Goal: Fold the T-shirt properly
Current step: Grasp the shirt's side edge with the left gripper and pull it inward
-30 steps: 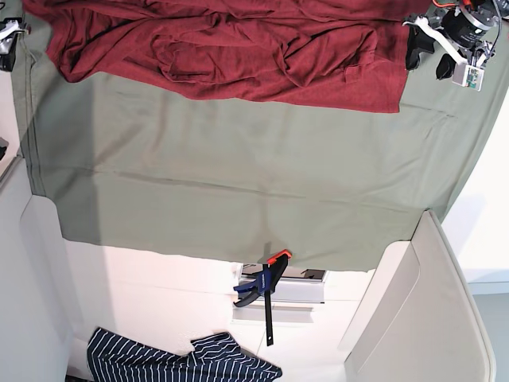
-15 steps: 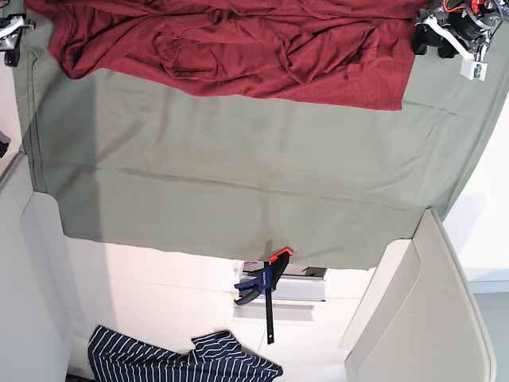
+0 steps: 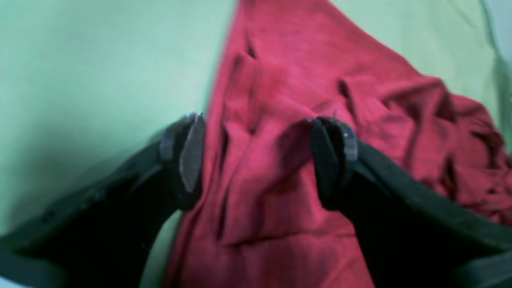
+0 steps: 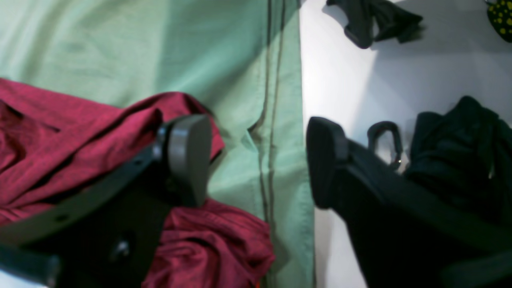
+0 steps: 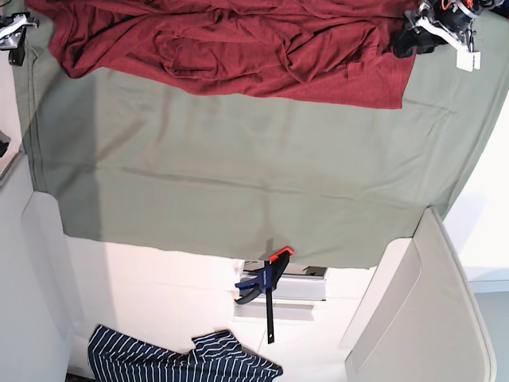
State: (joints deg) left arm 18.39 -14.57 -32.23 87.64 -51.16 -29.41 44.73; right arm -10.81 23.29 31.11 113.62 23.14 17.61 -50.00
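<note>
The dark red T-shirt [image 5: 238, 48] lies crumpled along the top of the sage-green sheet [image 5: 238, 175] in the base view. My left gripper [image 5: 407, 40] is open at the shirt's right corner. In the left wrist view its gripper [image 3: 260, 160] straddles a wrinkled strip of the shirt [image 3: 280, 80], with one finger [image 3: 188, 156] at the cloth's edge over the sheet [image 3: 80, 60]. My right gripper [image 5: 14, 40] is open at the shirt's left end. In the right wrist view its gripper [image 4: 256, 164] spans the sheet's hem [image 4: 272, 120], with the shirt [image 4: 60, 128] under the left finger.
A blue and orange clamp [image 5: 266, 282] grips the table's near edge. A navy-and-white striped garment [image 5: 175, 362] lies below it. In the right wrist view a carabiner [image 4: 384, 140] and black cloth [image 4: 452, 160] lie on the white surface [image 4: 340, 80] beside the sheet.
My left gripper has moved in from over the sheet onto the shirt's right corner. My right gripper has drifted slightly upward. The shirt has barely shifted.
</note>
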